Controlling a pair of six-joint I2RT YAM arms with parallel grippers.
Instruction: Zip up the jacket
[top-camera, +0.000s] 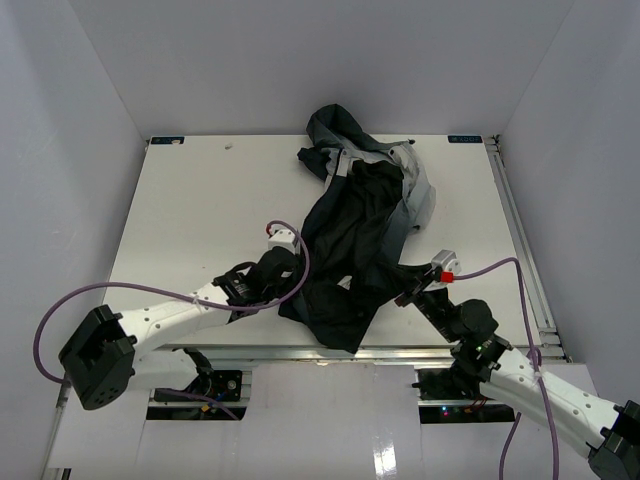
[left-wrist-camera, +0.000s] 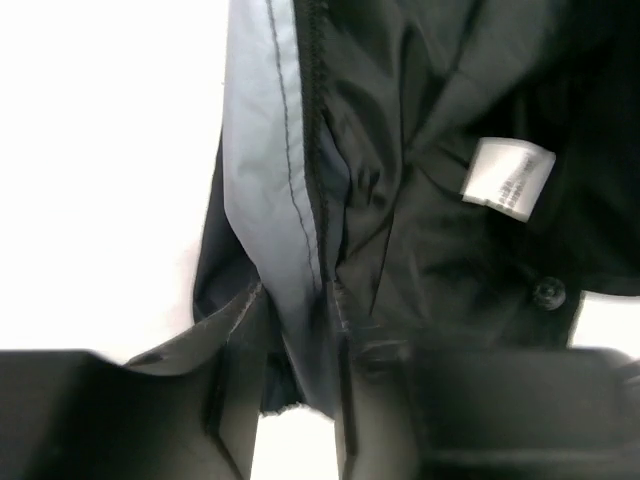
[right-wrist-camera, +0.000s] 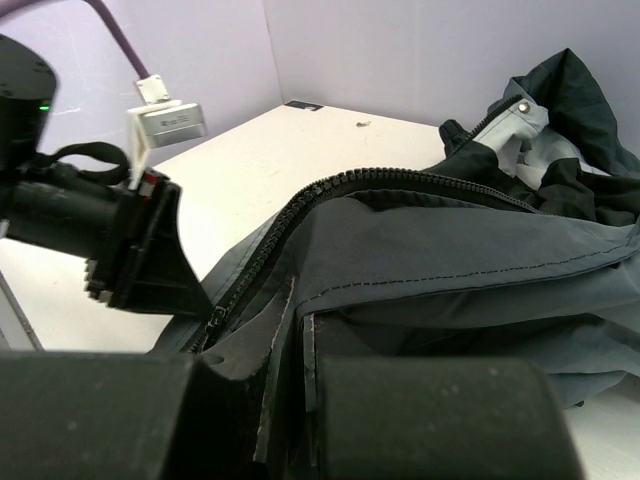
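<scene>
The jacket (top-camera: 352, 235) lies crumpled on the white table (top-camera: 200, 210), dark with grey panels toward its far end. My left gripper (top-camera: 296, 264) is at the jacket's near left edge; in the left wrist view (left-wrist-camera: 298, 400) its jaws are closing on a grey and dark strip of fabric beside the zipper teeth (left-wrist-camera: 318, 150). My right gripper (top-camera: 406, 292) is at the near right edge; in the right wrist view (right-wrist-camera: 297, 335) it pinches a dark fabric fold. The zipper (right-wrist-camera: 300, 212) runs open, its slider (right-wrist-camera: 214, 318) low beside the left gripper (right-wrist-camera: 150, 270).
A white label (left-wrist-camera: 508, 178) and a snap button (left-wrist-camera: 548, 292) show on the jacket's lining. Grey walls enclose the table on three sides. A metal rail (top-camera: 520, 240) runs along the right edge. Purple cables (top-camera: 300, 250) loop from both wrists.
</scene>
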